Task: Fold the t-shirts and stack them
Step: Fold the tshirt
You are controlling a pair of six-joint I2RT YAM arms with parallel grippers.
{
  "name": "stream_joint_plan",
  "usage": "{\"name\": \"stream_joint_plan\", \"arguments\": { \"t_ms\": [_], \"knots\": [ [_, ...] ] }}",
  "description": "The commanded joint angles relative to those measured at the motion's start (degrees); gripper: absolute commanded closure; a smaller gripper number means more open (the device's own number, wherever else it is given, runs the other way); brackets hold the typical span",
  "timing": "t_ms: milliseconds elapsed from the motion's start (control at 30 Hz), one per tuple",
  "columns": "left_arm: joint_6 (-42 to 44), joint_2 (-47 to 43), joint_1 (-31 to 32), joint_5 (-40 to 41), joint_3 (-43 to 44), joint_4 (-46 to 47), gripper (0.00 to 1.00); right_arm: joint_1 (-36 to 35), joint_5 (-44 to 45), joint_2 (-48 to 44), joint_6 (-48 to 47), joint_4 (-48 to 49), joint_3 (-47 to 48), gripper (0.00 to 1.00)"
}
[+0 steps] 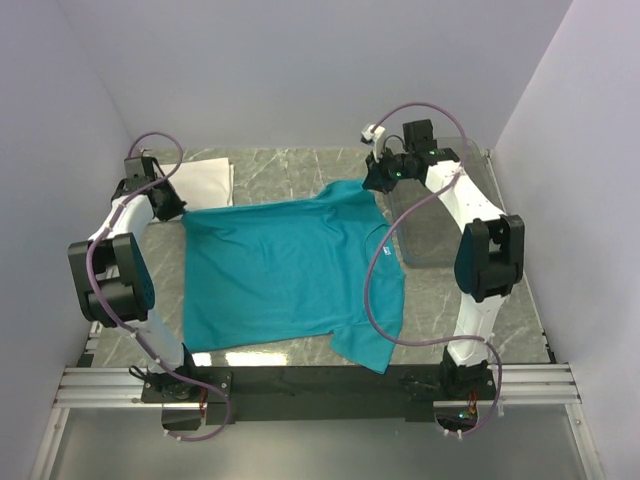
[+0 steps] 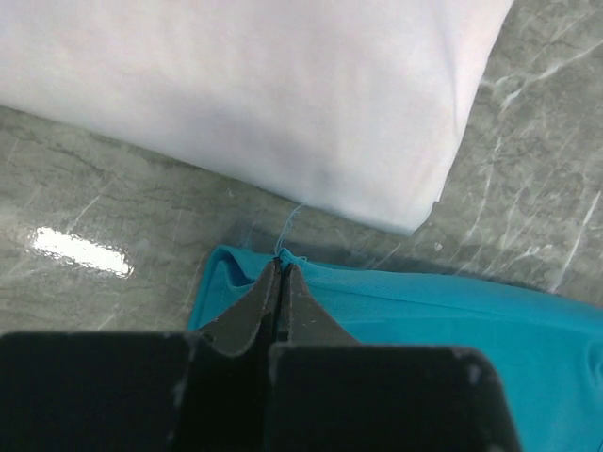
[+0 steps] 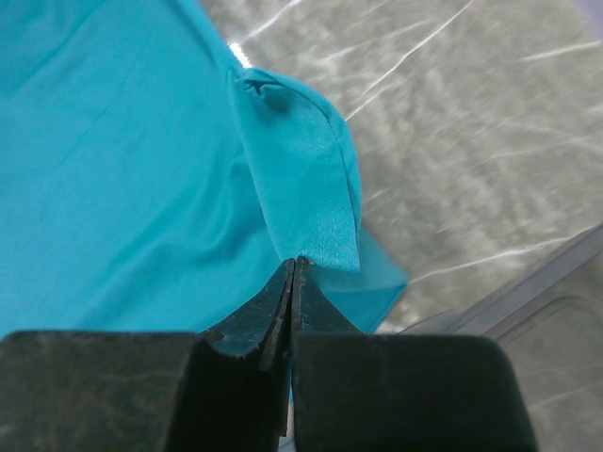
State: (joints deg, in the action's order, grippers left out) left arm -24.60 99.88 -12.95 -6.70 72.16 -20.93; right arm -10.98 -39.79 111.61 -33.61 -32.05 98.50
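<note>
White cloth t-shirt [image 1: 205,180] lies folded far left; teal-blue cloth t-shirt [image 1: 290,270] spreads across the grey marble surface [image 1: 300,165]. Left tool [image 1: 165,205] pinches its far corner, right tool [image 1: 380,182] its sleeve; best raise both evenly, keeping the edge taut.

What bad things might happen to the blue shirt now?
Both jaws pinch just the far edge of the blue shirt, so a corner might slip out. The white shirt lies close beside the left jaws; a pull might drag it. The bin sits by the right jaws and might get bumped.
</note>
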Motion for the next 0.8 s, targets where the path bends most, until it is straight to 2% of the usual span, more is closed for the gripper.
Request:
{"name": "stream_joint_plan", "arguments": {
  "t_ms": [0,767],
  "knots": [
    [1.9,-3.6,-0.3,-1.1,-0.8,2.6,0.99,0.2,-2.5,-6.0,-3.5,-1.5,-4.0,1.0],
    [2.6,-10.0,-0.3,-0.9,-9.8,3.6,0.99,0.0,-3.6,-15.5,-6.3,-5.0,-15.1,1.0]
  ]
}}
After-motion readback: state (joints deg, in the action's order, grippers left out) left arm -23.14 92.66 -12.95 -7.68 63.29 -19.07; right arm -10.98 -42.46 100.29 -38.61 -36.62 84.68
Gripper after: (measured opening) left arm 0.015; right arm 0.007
